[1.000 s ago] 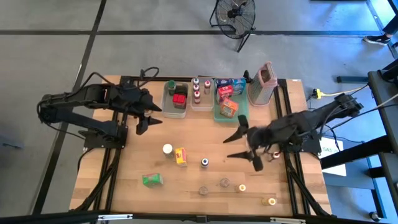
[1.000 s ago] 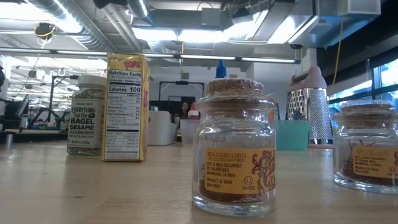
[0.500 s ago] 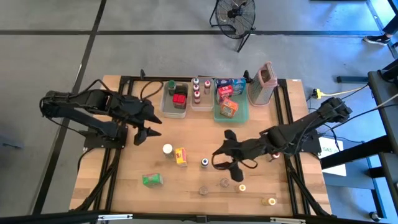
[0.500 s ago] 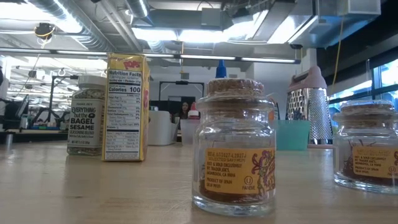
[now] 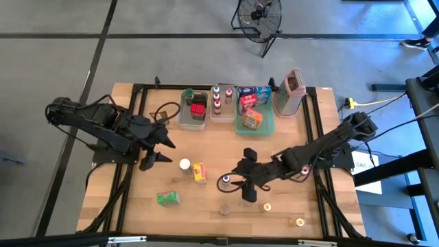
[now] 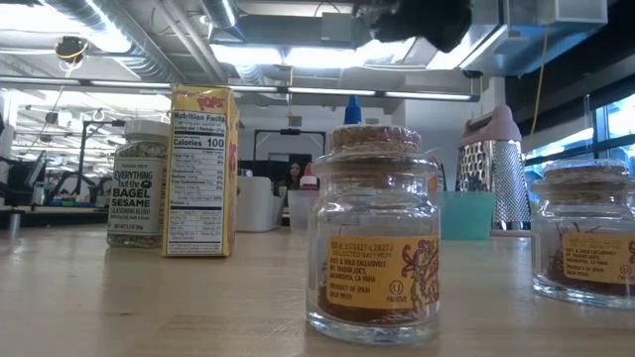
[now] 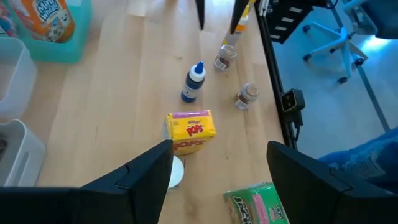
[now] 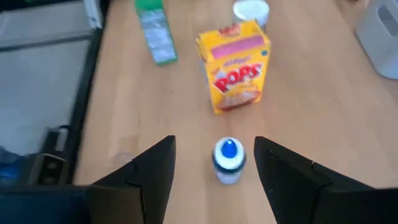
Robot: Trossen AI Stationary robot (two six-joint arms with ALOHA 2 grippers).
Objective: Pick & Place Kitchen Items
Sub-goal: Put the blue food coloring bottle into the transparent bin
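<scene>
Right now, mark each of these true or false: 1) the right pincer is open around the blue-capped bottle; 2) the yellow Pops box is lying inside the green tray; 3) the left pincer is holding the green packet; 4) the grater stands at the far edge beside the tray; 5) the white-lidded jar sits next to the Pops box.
1) False: the right pincer stands open but still well above the blue-capped bottle, not yet gripped.
2) False: the Pops box is on the bare table, well short of the green tray.
3) False: the left pincer is open and empty; the green packet lies on the table.
4) True: the grater stands there.
5) True: the white-lidded jar sits beside it.
</scene>
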